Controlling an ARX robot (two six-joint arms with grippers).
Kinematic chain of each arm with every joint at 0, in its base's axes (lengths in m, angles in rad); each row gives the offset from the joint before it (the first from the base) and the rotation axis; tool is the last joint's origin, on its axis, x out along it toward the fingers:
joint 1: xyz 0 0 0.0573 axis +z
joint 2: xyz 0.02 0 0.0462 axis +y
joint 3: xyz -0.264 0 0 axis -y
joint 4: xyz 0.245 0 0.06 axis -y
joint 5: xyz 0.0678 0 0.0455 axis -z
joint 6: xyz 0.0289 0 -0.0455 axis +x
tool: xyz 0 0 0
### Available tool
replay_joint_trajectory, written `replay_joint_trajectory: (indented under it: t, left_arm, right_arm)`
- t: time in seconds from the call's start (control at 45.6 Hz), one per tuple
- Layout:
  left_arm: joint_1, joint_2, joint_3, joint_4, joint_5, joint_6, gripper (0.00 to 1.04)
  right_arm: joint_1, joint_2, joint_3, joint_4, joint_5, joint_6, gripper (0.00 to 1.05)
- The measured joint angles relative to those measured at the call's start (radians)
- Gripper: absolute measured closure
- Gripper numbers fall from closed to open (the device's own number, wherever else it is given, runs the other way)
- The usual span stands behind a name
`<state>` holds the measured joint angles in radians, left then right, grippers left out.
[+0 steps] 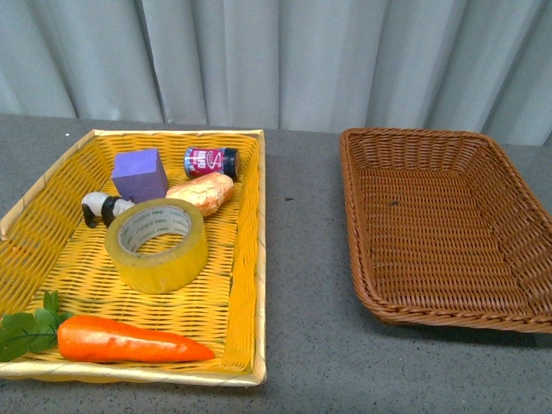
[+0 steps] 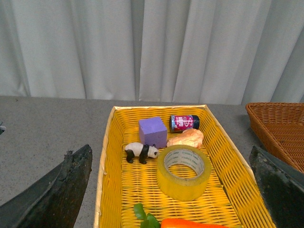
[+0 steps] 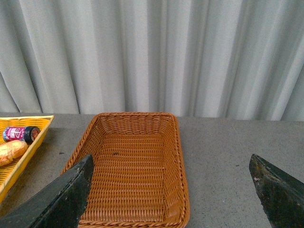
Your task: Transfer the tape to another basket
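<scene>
The tape [image 1: 158,244], a wide yellowish roll with a white printed core, lies flat in the middle of the yellow woven basket [image 1: 246,293] on the left of the table. The left wrist view shows the tape [image 2: 184,172] ahead of my left gripper [image 2: 173,199], whose fingers [image 2: 57,194] stand wide open short of the near end of that basket. The brown wicker basket [image 1: 362,185] sits on the right with nothing in it. My right gripper [image 3: 173,199] is held open short of the near side of the brown basket [image 3: 180,156]. Neither arm shows in the front view.
Sharing the yellow basket [image 2: 107,156] with the tape are a purple cube [image 1: 140,175], a small dark can [image 1: 210,161], a bread-like piece [image 1: 203,191], a panda figure [image 1: 104,209] and an orange carrot [image 1: 129,340]. A strip of grey table [image 1: 302,259] separates the baskets. Curtains hang behind.
</scene>
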<state>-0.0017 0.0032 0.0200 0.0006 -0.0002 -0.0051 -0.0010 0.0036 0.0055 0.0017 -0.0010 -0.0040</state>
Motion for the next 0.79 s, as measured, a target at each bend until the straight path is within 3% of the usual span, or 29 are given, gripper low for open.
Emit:
replay_joint_trajectory:
  t: [0.789]
  left_arm:
    - [0.000,0.000,0.000,0.000,0.000,0.000,0.07]
  right_arm:
    - [0.000,0.000,0.000,0.000,0.000,0.000,0.09]
